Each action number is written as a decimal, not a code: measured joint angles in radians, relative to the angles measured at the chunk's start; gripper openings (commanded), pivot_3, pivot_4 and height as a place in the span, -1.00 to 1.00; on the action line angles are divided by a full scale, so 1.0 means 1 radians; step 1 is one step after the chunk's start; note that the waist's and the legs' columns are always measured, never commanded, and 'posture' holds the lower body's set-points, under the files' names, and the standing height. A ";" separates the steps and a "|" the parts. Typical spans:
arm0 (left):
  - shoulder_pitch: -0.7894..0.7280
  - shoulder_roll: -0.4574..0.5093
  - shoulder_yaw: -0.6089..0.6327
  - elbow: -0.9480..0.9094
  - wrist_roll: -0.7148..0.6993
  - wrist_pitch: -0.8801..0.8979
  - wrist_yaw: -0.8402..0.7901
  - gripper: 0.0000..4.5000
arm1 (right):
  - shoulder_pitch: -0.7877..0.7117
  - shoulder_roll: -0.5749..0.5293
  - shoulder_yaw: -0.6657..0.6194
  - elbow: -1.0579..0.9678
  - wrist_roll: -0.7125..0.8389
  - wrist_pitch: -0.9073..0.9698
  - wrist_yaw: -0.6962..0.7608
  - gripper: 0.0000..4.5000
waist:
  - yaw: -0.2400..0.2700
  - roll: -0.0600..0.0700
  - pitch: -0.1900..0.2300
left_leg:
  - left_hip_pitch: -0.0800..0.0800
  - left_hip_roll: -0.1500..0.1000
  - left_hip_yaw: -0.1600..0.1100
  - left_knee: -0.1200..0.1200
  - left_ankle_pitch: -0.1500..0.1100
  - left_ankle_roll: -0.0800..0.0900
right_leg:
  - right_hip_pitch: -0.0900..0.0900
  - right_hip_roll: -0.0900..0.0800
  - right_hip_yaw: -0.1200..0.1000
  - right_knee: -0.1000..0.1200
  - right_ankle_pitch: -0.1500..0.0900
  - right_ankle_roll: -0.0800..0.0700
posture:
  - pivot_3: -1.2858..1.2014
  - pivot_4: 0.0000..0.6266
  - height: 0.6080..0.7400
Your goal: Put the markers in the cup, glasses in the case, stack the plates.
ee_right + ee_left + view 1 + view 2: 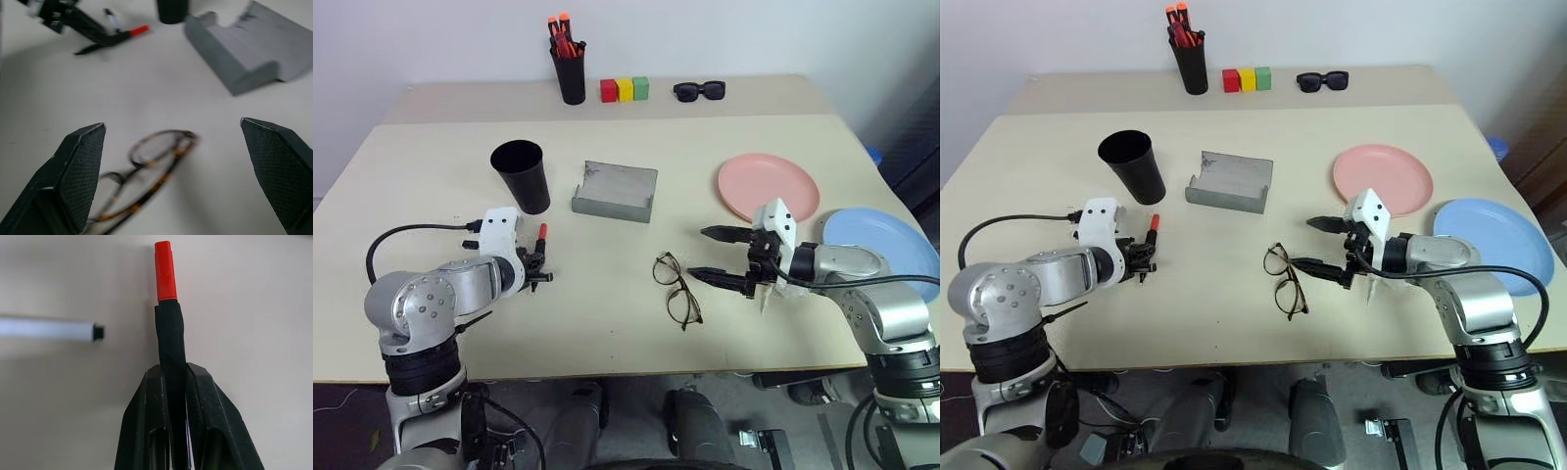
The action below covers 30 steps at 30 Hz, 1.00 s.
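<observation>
On the table, the left gripper (177,382) has its two fingers pinched tight on the red-capped marker (168,318), which lies near the black cup (521,174), while the thinner white marker (49,327) lies just beside it on the tabletop. Over on the other side the right gripper (719,257) hangs with its fingers spread wide and holding nothing, aimed at the tortoiseshell-framed glasses (676,288) that lie flat near it. The grey case (615,191) sits open in the middle, and the pink plate (768,186) and blue plate (886,241) lie beside one another, unstacked.
</observation>
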 measured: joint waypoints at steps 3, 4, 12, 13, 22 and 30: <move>0.041 0.078 -0.027 -0.102 0.042 -0.126 -0.059 -0.99 | -0.008 0.012 0.012 -0.001 -0.002 -0.001 -0.006 1.00 | 0.000 0.000 0.000 | 0.000 0.000 0.000 -0.001 0.000 0.000 | -0.001 0.000 0.001 0.000 0.000 -0.001 | 0.03 -0.52 1.00; 0.060 0.109 -0.038 -0.132 0.056 -0.173 -0.085 -0.99 | -0.012 0.017 0.014 0.000 -0.003 -0.004 -0.010 1.00 | 0.001 0.000 0.000 | 0.000 0.000 0.000 -0.001 0.000 0.000 | -0.001 0.000 0.001 -0.001 0.000 -0.001 | 0.03 -0.52 1.00; 0.000 0.127 -0.054 -0.171 0.170 -0.526 -0.203 -0.99 | -0.062 0.071 0.042 0.014 -0.003 -0.023 -0.032 1.00 | 0.011 -0.001 0.000 | -0.002 -0.001 0.001 0.000 0.000 0.000 | 0.000 -0.001 0.000 -0.002 0.000 -0.001 | 0.03 -0.52 1.00; -0.031 0.125 -0.069 -0.146 0.213 -0.567 -0.181 -0.99 | -0.067 0.080 0.043 0.015 -0.003 -0.023 -0.037 1.00 | 0.010 -0.001 0.000 | -0.002 -0.001 0.001 0.000 0.000 0.000 | 0.000 0.000 0.000 -0.002 0.000 -0.001 | 0.03 -0.52 1.00; -0.208 0.014 -0.214 0.267 0.566 -1.071 -0.093 -0.99 | -0.085 0.149 0.060 0.011 -0.002 -0.022 -0.080 1.00 | 0.009 -0.001 0.000 | -0.002 -0.003 0.002 0.000 0.001 0.000 | -0.001 0.001 0.000 -0.002 0.002 0.003 | 0.03 -0.52 1.00; -0.256 -0.056 -0.230 0.607 0.616 -1.464 -0.204 -0.99 | -0.105 0.191 0.090 -0.042 0.005 0.006 -0.129 1.00 | 0.008 -0.001 0.000 | -0.003 -0.005 0.000 0.000 0.001 0.000 | -0.002 0.000 0.000 -0.001 0.005 0.007 | 0.03 -0.52 1.00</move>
